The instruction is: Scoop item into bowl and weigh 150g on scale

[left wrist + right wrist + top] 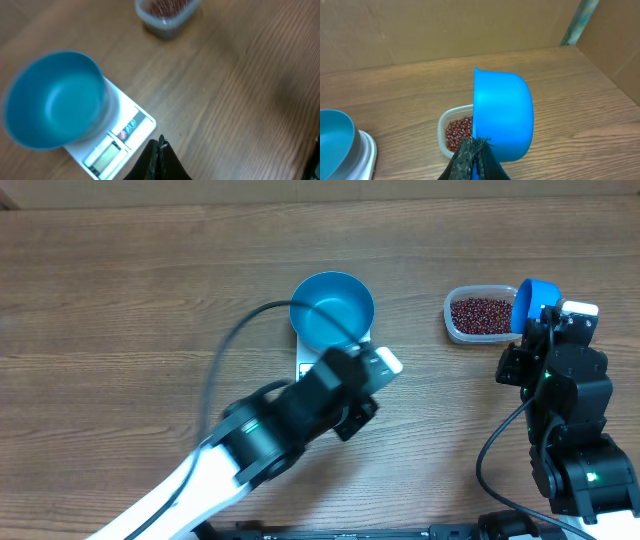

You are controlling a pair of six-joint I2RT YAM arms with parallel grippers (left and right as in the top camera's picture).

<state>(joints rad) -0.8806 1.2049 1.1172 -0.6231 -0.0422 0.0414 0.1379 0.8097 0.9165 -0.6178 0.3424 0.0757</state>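
Note:
The bright blue bowl stands empty on the white scale, whose display panel faces the near edge. Dark red-brown beans lie in a clear tub to the right. My right gripper is shut on the handle of a small blue scoop, which hangs tilted on its side over the tub's right end. My left gripper is shut and empty, just off the scale's front right corner, above bare wood. In the overhead view the left arm hides part of the scale.
Brown cardboard walls stand along the far and right sides of the wooden table. A black cable loops from the left arm past the bowl's near rim.

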